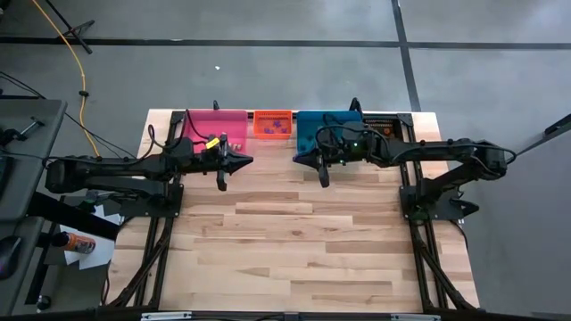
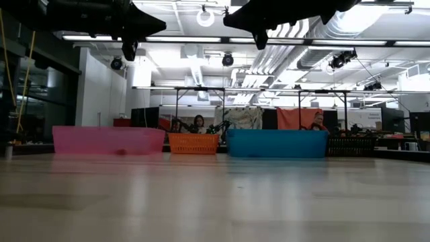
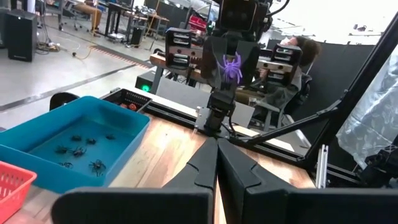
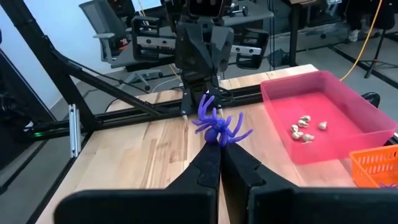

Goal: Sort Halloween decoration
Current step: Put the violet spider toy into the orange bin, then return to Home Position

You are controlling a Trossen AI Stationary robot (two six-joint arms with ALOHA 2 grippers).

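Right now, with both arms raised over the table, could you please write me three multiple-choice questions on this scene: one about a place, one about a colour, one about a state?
1. Where do the black spiders lie?
A. in the pink bin
B. in the blue bin
C. on the bare table

2. What colour is the spider at the tips of the right gripper?
A. orange
B. black
C. purple

3. How is the left gripper?
A. shut and empty
B. wide open
C. shut on a skull

Answers:
1 B: the left wrist view shows the black spiders on the floor of the blue bin.
2 C: both wrist views show a purple spider pinched in the shut right gripper.
3 A: in the left wrist view its fingers meet with nothing between them.
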